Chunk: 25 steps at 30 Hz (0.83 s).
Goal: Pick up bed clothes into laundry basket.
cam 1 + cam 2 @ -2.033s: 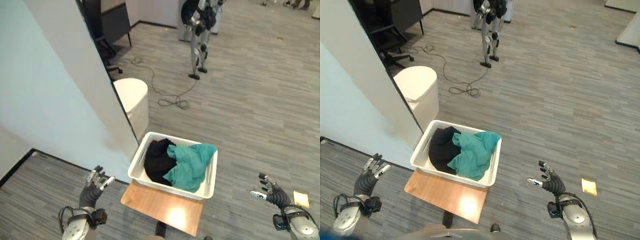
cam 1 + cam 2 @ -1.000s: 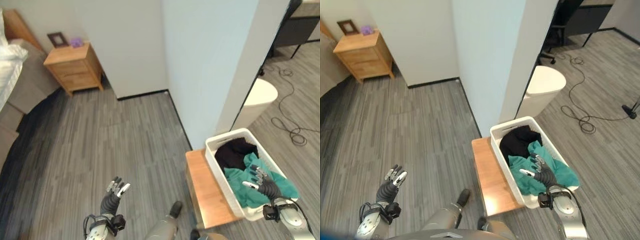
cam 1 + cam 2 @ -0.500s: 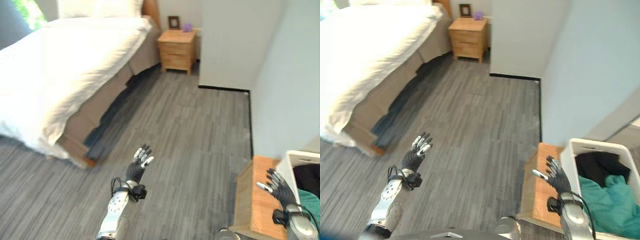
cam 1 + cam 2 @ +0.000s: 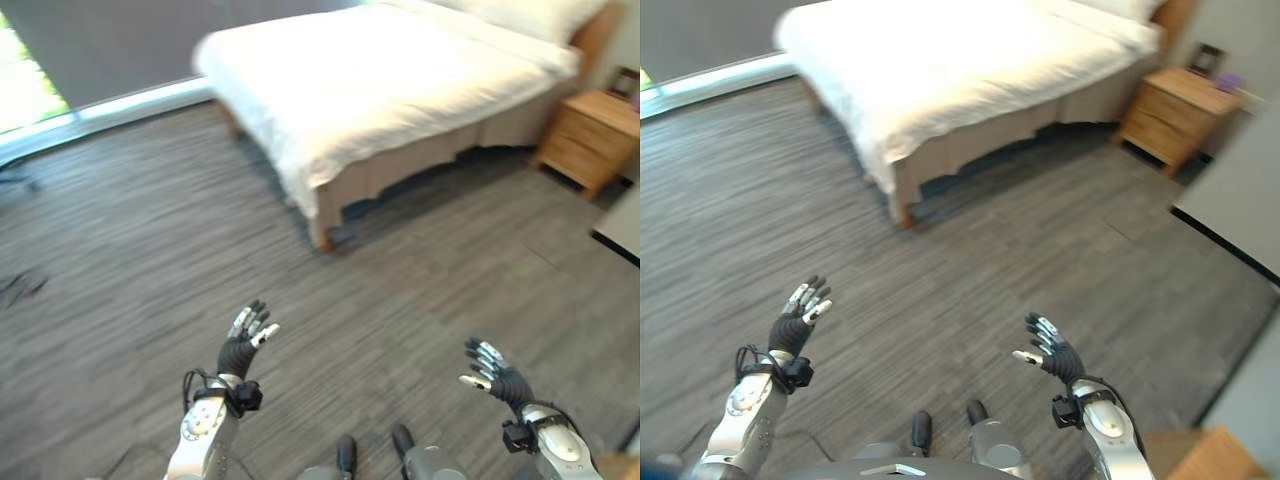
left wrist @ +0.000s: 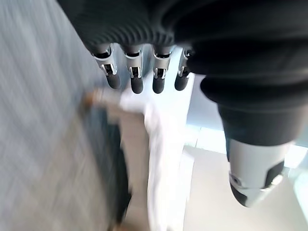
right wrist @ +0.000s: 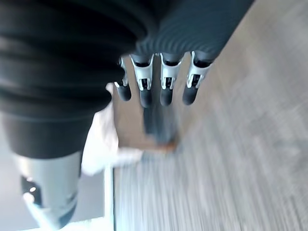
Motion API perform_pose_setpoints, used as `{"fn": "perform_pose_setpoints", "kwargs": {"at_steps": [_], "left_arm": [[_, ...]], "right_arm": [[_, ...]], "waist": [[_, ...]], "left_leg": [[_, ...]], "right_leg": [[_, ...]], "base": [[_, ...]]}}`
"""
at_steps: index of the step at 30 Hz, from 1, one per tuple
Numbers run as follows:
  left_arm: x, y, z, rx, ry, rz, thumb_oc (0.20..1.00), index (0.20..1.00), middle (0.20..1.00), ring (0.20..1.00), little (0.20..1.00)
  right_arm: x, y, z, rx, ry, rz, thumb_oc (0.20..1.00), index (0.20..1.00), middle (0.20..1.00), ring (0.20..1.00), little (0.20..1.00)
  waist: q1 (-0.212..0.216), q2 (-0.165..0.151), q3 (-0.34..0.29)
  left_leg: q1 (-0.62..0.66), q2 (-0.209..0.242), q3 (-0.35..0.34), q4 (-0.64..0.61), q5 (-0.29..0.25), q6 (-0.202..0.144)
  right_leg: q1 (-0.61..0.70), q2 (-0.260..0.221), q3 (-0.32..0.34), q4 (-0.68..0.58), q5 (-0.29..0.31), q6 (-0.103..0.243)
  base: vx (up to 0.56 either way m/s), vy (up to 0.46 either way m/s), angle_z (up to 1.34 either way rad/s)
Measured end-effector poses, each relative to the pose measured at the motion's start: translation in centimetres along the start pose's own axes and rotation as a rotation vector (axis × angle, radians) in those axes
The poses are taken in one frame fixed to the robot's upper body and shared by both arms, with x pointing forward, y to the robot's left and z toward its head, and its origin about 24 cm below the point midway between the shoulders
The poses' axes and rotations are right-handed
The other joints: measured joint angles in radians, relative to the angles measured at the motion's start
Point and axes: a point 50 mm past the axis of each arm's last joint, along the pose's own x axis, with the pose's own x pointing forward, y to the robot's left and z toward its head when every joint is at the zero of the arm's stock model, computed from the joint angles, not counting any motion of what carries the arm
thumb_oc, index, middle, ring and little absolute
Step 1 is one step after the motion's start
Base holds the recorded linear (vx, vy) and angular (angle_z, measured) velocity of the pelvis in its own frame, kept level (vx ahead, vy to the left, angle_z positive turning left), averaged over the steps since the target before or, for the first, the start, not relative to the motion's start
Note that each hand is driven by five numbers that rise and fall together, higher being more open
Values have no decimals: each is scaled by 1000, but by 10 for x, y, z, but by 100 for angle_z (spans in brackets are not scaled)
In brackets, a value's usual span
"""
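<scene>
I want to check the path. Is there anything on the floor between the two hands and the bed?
Nothing: in the left eye view only bare grey floor lies between the open left hand, the open right hand and the bed.

Left hand (image 4: 243,346) raised forward, fingers straight and spread, holding nothing, right hand (image 4: 497,376) likewise extended, fingers straight, empty

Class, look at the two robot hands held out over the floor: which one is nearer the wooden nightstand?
The right robot hand: it is on the same side as the nightstand, beside the bed. The left robot hand is farther away.
</scene>
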Motion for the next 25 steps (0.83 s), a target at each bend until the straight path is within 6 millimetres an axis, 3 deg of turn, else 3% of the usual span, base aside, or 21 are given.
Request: {"fn": "perform_pose_setpoints", "kwargs": {"at_steps": [1,2,4,5,7,9,11,15,25], "left_arm": [[-12,-2,-3,-27,-11,18,1000,1000,1000,1000,1000],[-16,-4,-8,-44,1,31,1000,1000,1000,1000,1000],[-19,2,-13,-45,25,69,1000,1000,1000,1000,1000],[-21,6,-18,-40,53,100,1000,1000,1000,1000,1000],[-24,8,-29,-45,107,140,1000,1000,1000,1000,1000],[-31,5,-36,-47,143,134,1000,1000,1000,1000,1000],[-32,-3,-41,-67,164,113,1000,1000,1000,1000,1000],[-30,-3,-40,-80,157,124,1000,1000,1000,1000,1000],[-20,-7,-34,-97,122,143,1000,1000,1000,1000,1000]], "right_arm": [[-2,-2,4,39,-32,-6,1000,1000,1000,1000,1000],[0,-2,7,63,-50,-10,1000,1000,1000,1000,1000],[-2,-2,0,110,-32,-33,1000,1000,1000,1000,1000],[-1,-3,-3,143,-26,-54,1000,1000,1000,1000,1000],[-1,-6,-1,181,-46,-100,1000,1000,1000,1000,1000],[-1,-10,1,211,-67,-135,1000,1000,1000,1000,1000],[-6,-13,-4,232,-44,-159,1000,1000,1000,1000,1000],[-14,-6,-17,253,15,-153,1000,1000,1000,1000,1000],[-5,5,-12,245,4,-104,1000,1000,1000,1000,1000]], "waist": [[50,-11,-27],[73,-5,-29],[85,-33,-31],[99,-77,-22],[73,-85,-22],[64,-65,-20],[47,-25,-4],[31,12,-22],[36,-15,-76]], "left_leg": [[-18,0,-62,2,-3,-12],[-39,1,-106,-7,-34,-35],[-65,7,-150,16,-53,-64],[-91,22,-74,76,-58,-51],[-59,120,218,117,-90,-47],[16,154,255,62,-98,-65],[42,139,241,-1,-71,-60],[70,114,245,-29,-65,-48],[97,108,258,-58,-53,-44]], "right_leg": [[-17,-13,-76,-13,-7,-2],[6,-13,-126,-29,9,-4],[22,-22,-174,-86,9,-30],[47,-42,-244,-107,31,-54],[64,-56,-322,-125,31,-67],[60,-49,-332,-117,30,-53],[64,-70,-350,-126,34,-37],[100,-93,-354,-175,58,-14],[170,-92,-360,-296,124,-3]], "base": [[89,-252,146],[33,-162,162],[-41,-32,177],[-64,-9,182],[-43,49,134],[12,44,42],[46,42,22],[19,84,0],[-6,17,-2]]}}
